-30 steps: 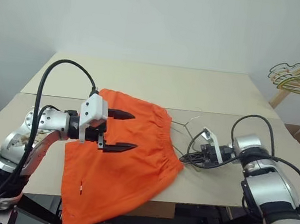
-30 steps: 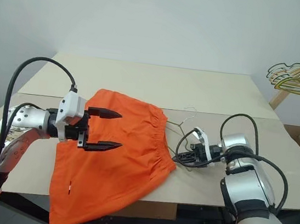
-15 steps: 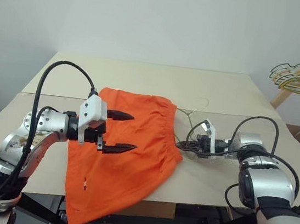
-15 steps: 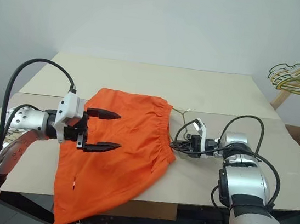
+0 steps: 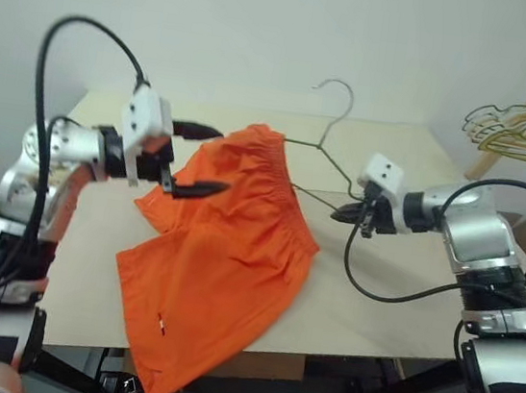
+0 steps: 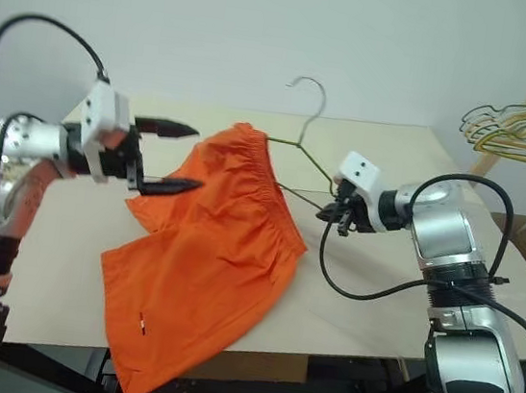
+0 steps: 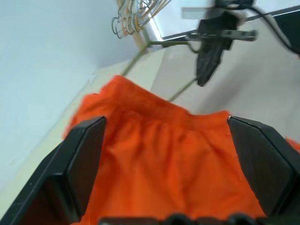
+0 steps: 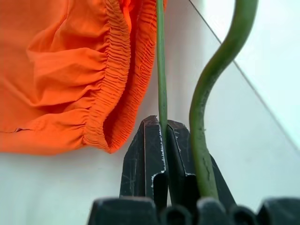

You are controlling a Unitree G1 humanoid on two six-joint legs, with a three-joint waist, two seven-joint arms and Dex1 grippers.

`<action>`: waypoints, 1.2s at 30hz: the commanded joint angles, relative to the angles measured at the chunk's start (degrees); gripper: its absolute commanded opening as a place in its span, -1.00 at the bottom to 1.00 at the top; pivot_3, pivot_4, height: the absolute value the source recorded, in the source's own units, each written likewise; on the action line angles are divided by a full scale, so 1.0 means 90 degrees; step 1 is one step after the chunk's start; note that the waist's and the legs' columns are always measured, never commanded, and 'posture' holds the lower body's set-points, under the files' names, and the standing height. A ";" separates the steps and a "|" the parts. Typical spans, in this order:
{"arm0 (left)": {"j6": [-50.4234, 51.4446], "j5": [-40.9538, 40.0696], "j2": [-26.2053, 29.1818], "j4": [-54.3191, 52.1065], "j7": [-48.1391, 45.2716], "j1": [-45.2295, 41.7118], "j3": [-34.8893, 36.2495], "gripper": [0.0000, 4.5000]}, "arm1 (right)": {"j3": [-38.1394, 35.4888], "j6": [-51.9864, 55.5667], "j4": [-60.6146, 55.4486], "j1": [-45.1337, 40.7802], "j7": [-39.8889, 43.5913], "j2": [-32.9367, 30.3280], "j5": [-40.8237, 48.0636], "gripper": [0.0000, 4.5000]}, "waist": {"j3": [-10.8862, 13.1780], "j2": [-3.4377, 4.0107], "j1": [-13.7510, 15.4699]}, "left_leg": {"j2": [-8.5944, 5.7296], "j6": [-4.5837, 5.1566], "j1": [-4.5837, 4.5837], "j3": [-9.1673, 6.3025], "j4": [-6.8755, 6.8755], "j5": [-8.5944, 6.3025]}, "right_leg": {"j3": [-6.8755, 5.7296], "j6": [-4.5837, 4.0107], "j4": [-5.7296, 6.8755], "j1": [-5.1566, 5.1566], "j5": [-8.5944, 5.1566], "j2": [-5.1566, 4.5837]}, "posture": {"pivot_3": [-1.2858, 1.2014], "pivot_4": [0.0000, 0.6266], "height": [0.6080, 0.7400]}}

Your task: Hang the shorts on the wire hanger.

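Two robot arms are raised over a beige table [image 5: 366, 297]. The right gripper [image 5: 343, 213] pinches the thin dark greenish-grey wire hanger [image 5: 322, 151], whose triangular body is threaded into the bright orange fabric shorts [image 5: 227, 250]. The shorts hang from the wire, with their lower part trailing over the table's front edge, and the left gripper [image 5: 200, 160] hovers beside their waistband with its fingers spread.

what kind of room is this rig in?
Probably a lab or test room, not a home: a bare beige table against a blank white wall, and a wooden rack of spare wire hangers beside it.
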 commanded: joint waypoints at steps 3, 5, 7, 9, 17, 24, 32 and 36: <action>-0.1302 0.0704 -0.0006 0.1693 -0.0834 -0.1240 -0.0339 0.99 | 0.0335 0.0482 -0.0983 -0.0272 0.0151 -0.0072 0.0126 -1.00 | 0.0000 0.0000 -0.0149 | -0.0002 0.0003 -0.0004 0.0010 0.0005 -0.0001 | 0.0000 0.0002 -0.0007 0.0003 -0.0001 -0.0003 | -0.05 -1.00 1.00; -0.1673 0.0989 -0.0042 0.2359 -0.1216 -0.1653 -0.0581 0.99 | 0.0515 0.0663 -0.1044 -0.0409 0.0210 -0.0083 0.0098 -1.00 | 0.0000 0.0000 -0.0203 | -0.0002 0.0005 -0.0005 0.0015 0.0009 -0.0003 | 0.0000 0.0004 -0.0006 0.0004 -0.0002 -0.0005 | -0.06 -1.00 1.00; -0.2265 0.1343 -0.0053 0.3023 -0.1755 -0.1991 -0.0909 0.99 | 0.0683 0.0744 -0.1029 -0.0559 0.0292 -0.0123 0.0037 -1.00 | 0.0000 0.0000 -0.0265 | -0.0002 0.0007 -0.0006 0.0021 0.0011 -0.0004 | -0.0001 0.0004 -0.0005 0.0003 -0.0002 -0.0005 | -0.06 -1.00 1.00; -0.2721 0.1557 -0.0111 0.3523 -0.2182 -0.2219 -0.1121 0.99 | 0.0798 0.0910 -0.0973 -0.0724 0.0342 -0.0132 0.0033 -1.00 | 0.0000 0.0000 -0.0313 | -0.0001 0.0009 -0.0007 0.0023 0.0009 -0.0005 | 0.0000 0.0006 -0.0006 0.0001 -0.0003 -0.0004 | -0.07 -1.00 1.00; -0.3518 0.2609 -0.0592 0.4489 -0.2356 -0.2494 -0.1829 0.99 | 0.1056 0.1108 -0.0968 -0.1119 0.0565 -0.0211 0.0087 -1.00 | 0.0000 0.0000 -0.0519 | 0.0001 0.0012 -0.0088 -0.0009 0.0041 -0.0005 | 0.0011 0.0009 0.0025 -0.0089 -0.0004 -0.0008 | -0.08 -1.00 1.00; -0.3792 0.3248 -0.0821 0.5019 -0.1525 -0.2625 -0.1911 0.12 | 0.1064 0.1226 -0.1099 -0.1176 0.0656 -0.0269 0.0155 -1.00 | 0.0000 0.0000 -0.0632 | 0.0001 0.0022 -0.0095 -0.0016 0.0047 -0.0011 | 0.0012 0.0011 0.0029 -0.0098 -0.0005 -0.0013 | -0.09 -1.00 1.00; -0.3666 0.3110 -0.0741 0.5141 -0.1722 -0.2610 -0.1745 -0.98 | 0.1021 0.0954 -0.1121 -0.1121 0.0559 -0.0301 0.0123 -1.00 | 0.0000 0.0000 -0.0699 | 0.0000 0.0026 -0.0098 -0.0019 0.0049 -0.0014 | 0.0011 0.0013 0.0031 -0.0099 -0.0006 -0.0018 | -0.09 -1.00 1.00; -0.3315 0.3022 -0.0791 0.5077 -0.1686 -0.2556 -0.1607 -1.00 | 0.0902 0.0647 -0.1178 -0.0917 0.0232 -0.0339 0.0013 -0.73 | 0.0000 0.0000 -0.0734 | 0.0000 0.0028 -0.0098 -0.0021 0.0050 -0.0015 | 0.0011 0.0016 0.0033 -0.0100 -0.0007 -0.0018 | -0.09 -1.00 1.00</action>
